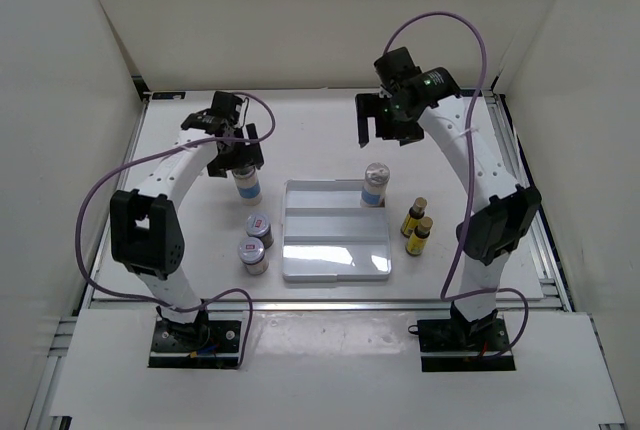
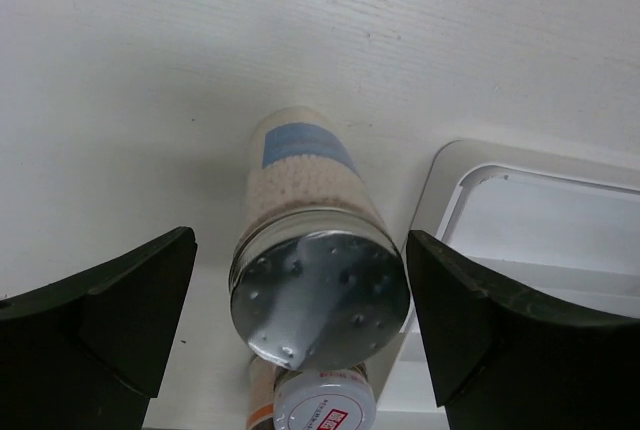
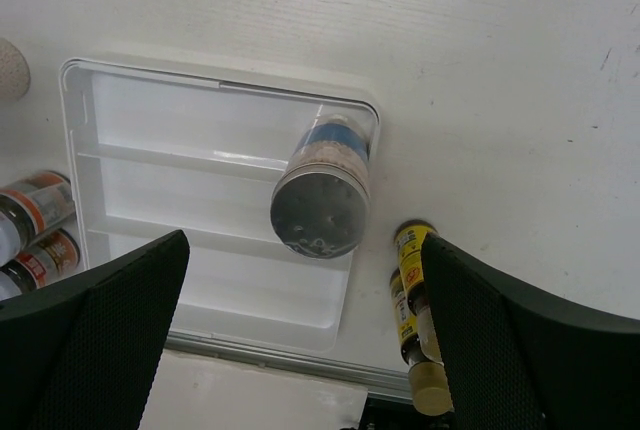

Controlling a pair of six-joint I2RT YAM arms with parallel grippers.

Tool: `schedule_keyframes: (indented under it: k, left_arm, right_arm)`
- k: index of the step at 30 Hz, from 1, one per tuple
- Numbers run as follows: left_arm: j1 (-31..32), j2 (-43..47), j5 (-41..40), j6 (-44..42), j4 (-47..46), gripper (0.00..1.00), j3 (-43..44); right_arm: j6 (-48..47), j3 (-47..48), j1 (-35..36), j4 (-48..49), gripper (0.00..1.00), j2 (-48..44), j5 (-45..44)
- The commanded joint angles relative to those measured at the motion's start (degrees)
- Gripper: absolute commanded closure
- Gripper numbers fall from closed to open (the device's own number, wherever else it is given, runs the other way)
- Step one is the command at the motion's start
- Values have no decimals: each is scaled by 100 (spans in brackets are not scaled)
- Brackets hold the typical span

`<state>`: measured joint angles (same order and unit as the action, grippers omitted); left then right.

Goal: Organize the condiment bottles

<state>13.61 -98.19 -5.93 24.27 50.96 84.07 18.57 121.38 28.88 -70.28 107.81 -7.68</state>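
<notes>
Your left fingers (image 2: pixel 120 310) stand spread astride the loose shaker (image 2: pixel 318 290), ready to clamp; your right fingers (image 3: pixel 100 330) gape empty above the trayed shaker (image 3: pixel 322 190).

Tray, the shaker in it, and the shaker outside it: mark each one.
Tray (image 1: pixel 335 260): top view, bare near step.
Shaker in tray (image 1: pixel 376 172): top view, silver cap.
Shaker outside tray (image 2: pixel 320 295): left wrist view, silver cap.
</notes>
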Motion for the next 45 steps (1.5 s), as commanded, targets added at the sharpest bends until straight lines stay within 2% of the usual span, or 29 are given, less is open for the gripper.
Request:
schedule_keyframes:
  k: [1,4,5,9,18,20,21,27,29,37,45]
  left_arm:
    - [2,-15,-127,95,-69,5,399]
    - [2,-77,-75,95,-69,15,513]
    - [54,-77,-75,95,-69,25,514]
    - [107,63,-75,-27,-69,45,706]
    - [336,599,-242,-273,-8,71,715]
    - [388,652,-311,-335,45,81,1082]
    - [519,652,-434,-431,46,89,1259]
    - [1248,301,-540,-1247,107,89,2577]
    - [1644,161,-593,-1329,107,89,2728]
    - [2128,-86,-48,-942,107,89,2202]
    - [2181,-384,224,-766,-174,89,1596]
  right_arm:
    - [-46,-71,-102,146,0,-304,56]
    - [-98,-71,-164,146,0,-304,109]
    - [-99,-71,-216,146,0,-304,109]
    - [-151,-71,-321,146,0,-357,162]
    - [-152,-255,-375,146,0,-410,267]
    - [-152,-325,-427,146,0,-410,328]
    - [-152,-326,-427,146,0,-471,329]
    - [-47,-589,-480,146,0,-576,329]
    - [-46,-642,-532,146,0,-577,329]
    - [68,-818,-638,85,0,-761,329]
    - [68,-1107,-744,32,0,-999,223]
